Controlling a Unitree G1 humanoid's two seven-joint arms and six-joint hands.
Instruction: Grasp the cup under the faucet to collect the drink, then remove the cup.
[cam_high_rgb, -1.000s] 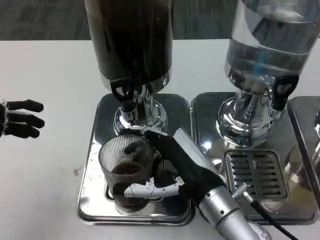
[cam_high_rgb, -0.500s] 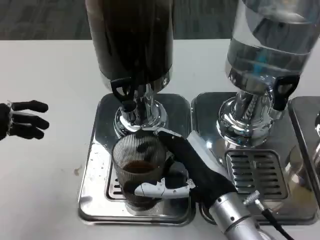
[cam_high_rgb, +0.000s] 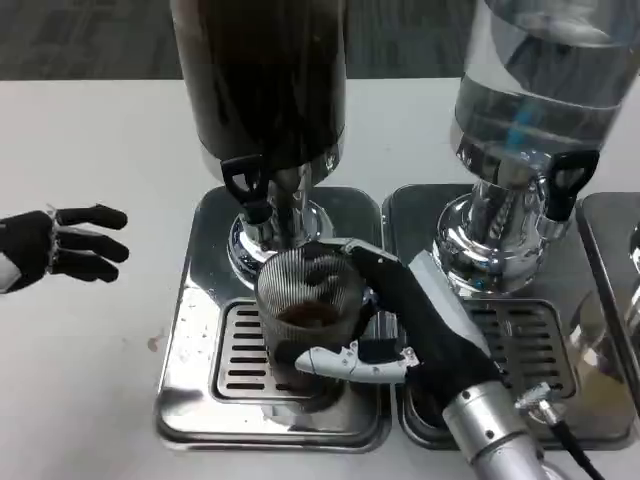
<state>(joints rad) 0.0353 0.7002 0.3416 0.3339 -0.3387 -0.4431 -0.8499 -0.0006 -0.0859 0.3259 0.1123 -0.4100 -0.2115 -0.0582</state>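
The right hand (cam_high_rgb: 415, 325) wraps the ribbed cup (cam_high_rgb: 308, 320), moving it right, away from the dark dispenser's faucet (cam_high_rgb: 258, 200), with the drink in it, while the left hand (cam_high_rgb: 60, 255) moves toward the tray, fingers spread and empty, well apart.

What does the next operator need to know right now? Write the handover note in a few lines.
Right robot hand: grips the ribbed glass cup from its right side, thumb across the front.
Left robot hand: holds nothing, fingers apart, over the white table at far left.
Cup: holds some dark drink, moves right over the slotted drip tray, away from the black-handled faucet of the dark drink dispenser. No stream is visible.
Done: cup grasped, some drink collected.
Left: take the cup clear of the faucet and tray.
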